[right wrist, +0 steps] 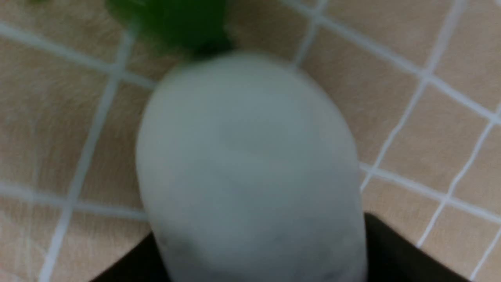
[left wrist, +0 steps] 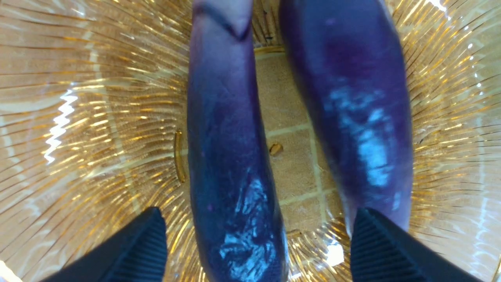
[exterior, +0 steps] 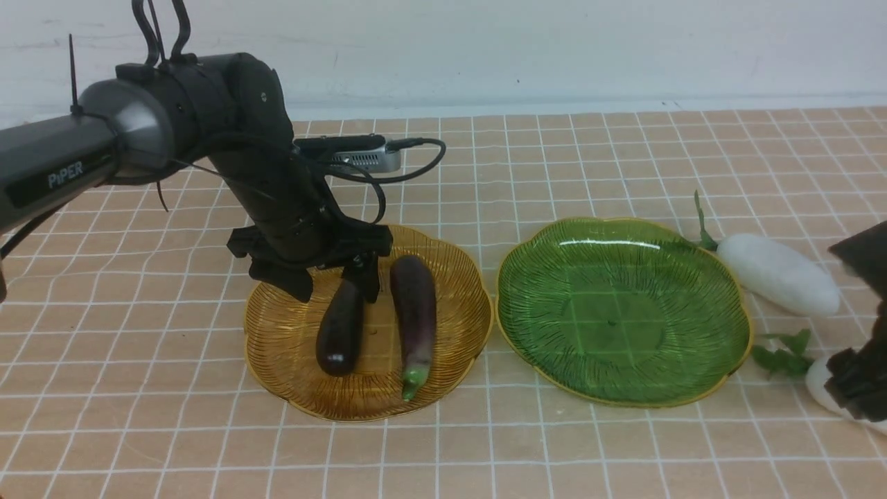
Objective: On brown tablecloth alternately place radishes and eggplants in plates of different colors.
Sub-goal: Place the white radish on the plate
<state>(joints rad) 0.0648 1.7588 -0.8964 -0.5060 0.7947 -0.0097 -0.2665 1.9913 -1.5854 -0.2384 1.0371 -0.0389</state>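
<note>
**Eggplants paired on amber, green plate waiting for radishes**

The brown tablecloth (exterior: 547, 443) spreads beneath the whole layout. On it, the green plate (exterior: 617, 374) sits at three o'clock from the amber plate (exterior: 277, 360), their rims just beside one another. That closeness presumably keeps both within easy reach of the two arms. Nothing rests in the green plate, so it looks meant for the radishes.

The left arm (exterior: 256, 132) reaches in from ten o'clock, its left gripper (exterior: 335, 278) low over the amber plate. Its jaws stand apart around the darker eggplant (exterior: 339, 336) without pinching it, probably a release. They should rise straight up, since the green-tipped eggplant (exterior: 416, 298) lies close to one fingertip and could be nudged.

At the three o'clock edge, the right gripper (exterior: 863, 308) straddles the near radish (exterior: 821, 384), its jaws spread wide; whether they press on it cannot be told. This radish lies on the cloth at four o'clock from the green plate, and the far radish (exterior: 779, 274) at two o'clock, close to the rim. Little space separates the two, so a careless lift might brush the far one. The near radish's leaves (exterior: 783, 353) point towards the plate and may catch its rim.
</note>
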